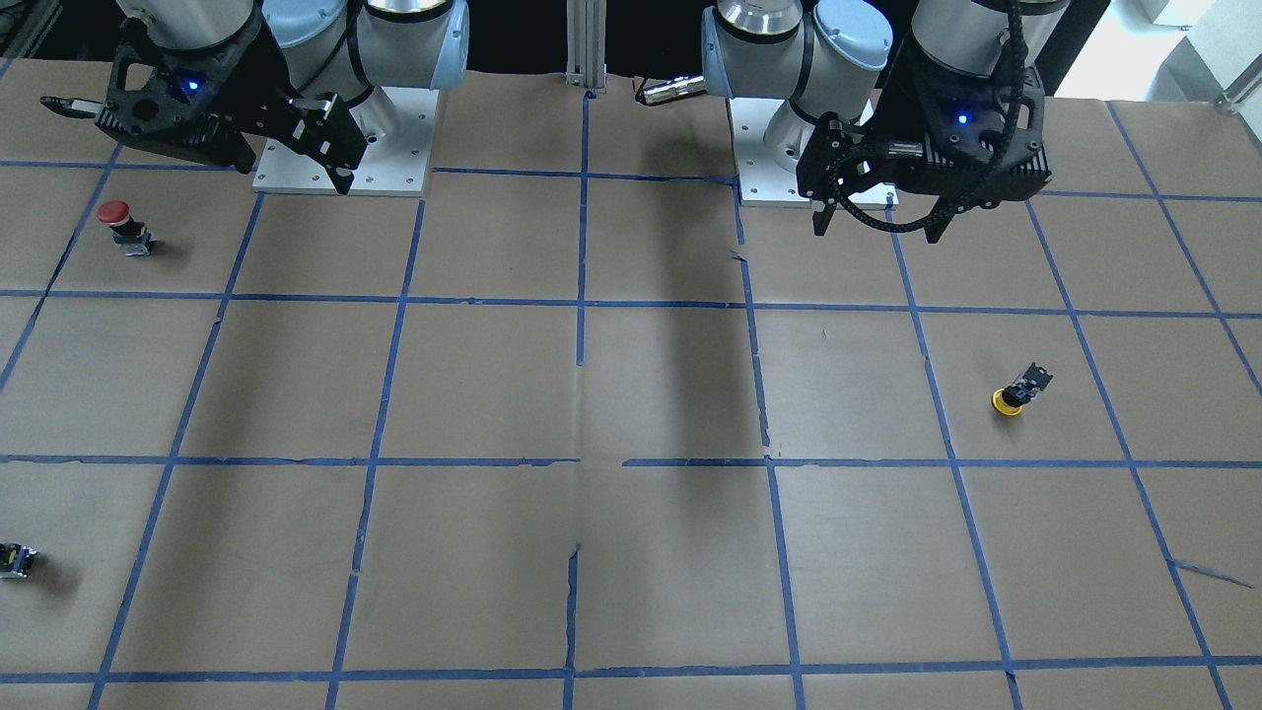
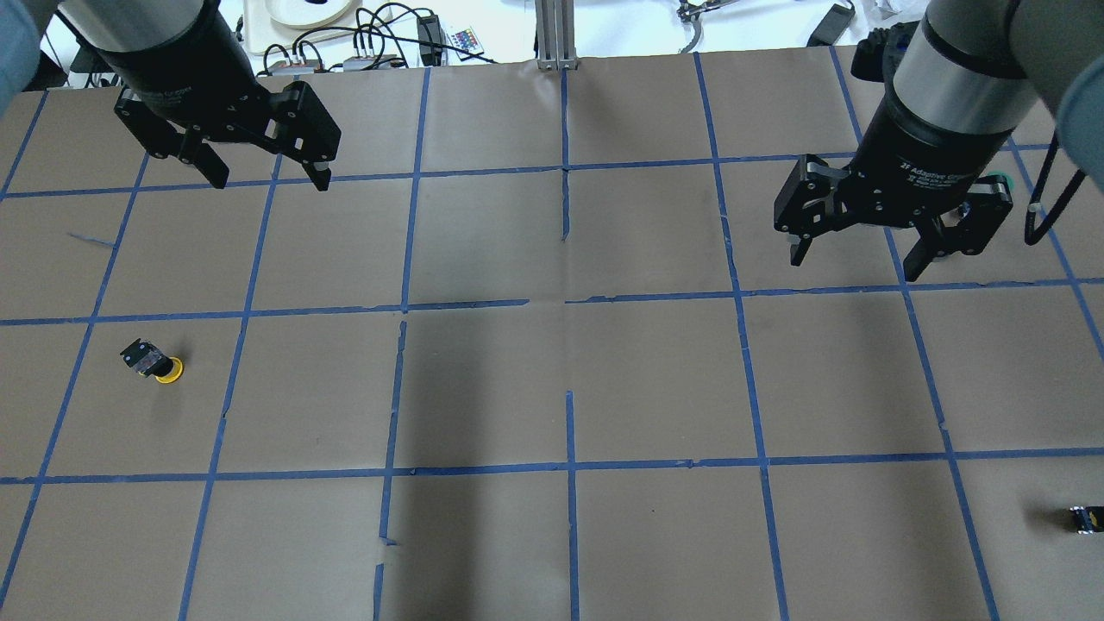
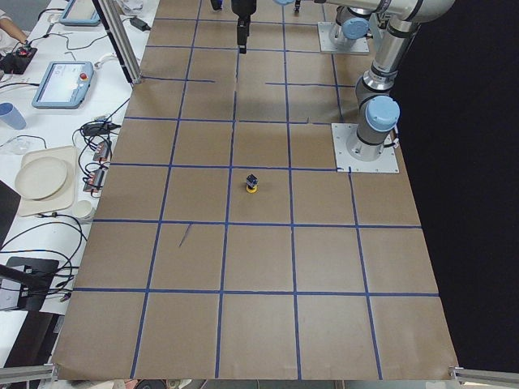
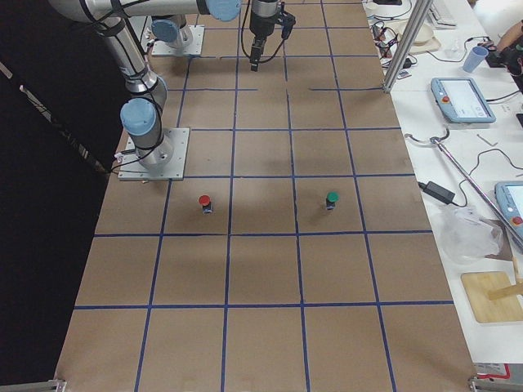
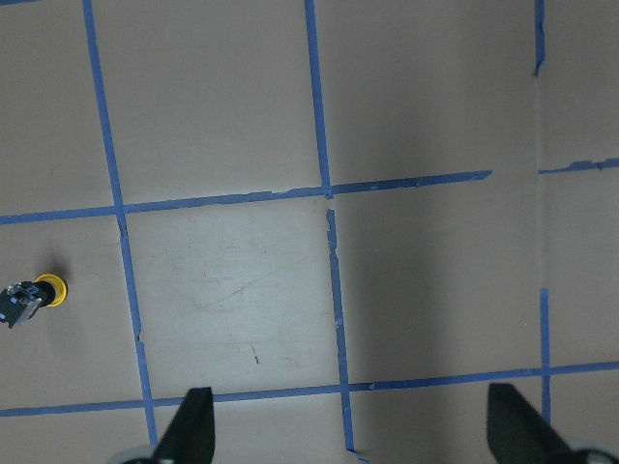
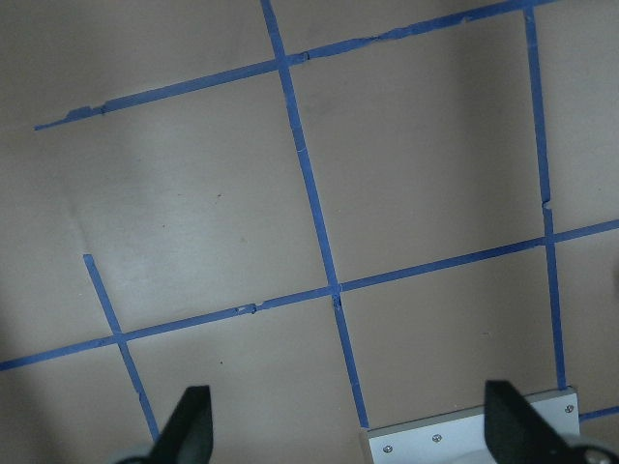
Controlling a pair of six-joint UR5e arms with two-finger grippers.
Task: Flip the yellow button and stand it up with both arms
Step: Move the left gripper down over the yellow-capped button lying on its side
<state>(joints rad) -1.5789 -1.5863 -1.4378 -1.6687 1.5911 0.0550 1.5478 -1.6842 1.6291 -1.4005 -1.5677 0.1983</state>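
Observation:
The yellow button (image 1: 1016, 391) rests tilted on the brown paper with its yellow cap down and its black and grey body up. It also shows in the overhead view (image 2: 153, 362), the exterior left view (image 3: 253, 184) and at the left edge of the left wrist view (image 5: 34, 295). My left gripper (image 2: 269, 177) is open and empty, high above the table and well away from the button; it also shows in the front view (image 1: 877, 222) and the left wrist view (image 5: 353, 435). My right gripper (image 2: 854, 263) is open and empty on the table's other side (image 1: 293, 176) (image 6: 348, 435).
A red-capped button (image 1: 123, 227) stands near the right arm's base plate (image 1: 394, 163). A green-capped button (image 4: 332, 199) stands beside it in the exterior right view. Its red cap out of view, the first button's black body shows at the overhead view's right edge. Cables and plates (image 2: 302, 13) lie beyond the far edge.

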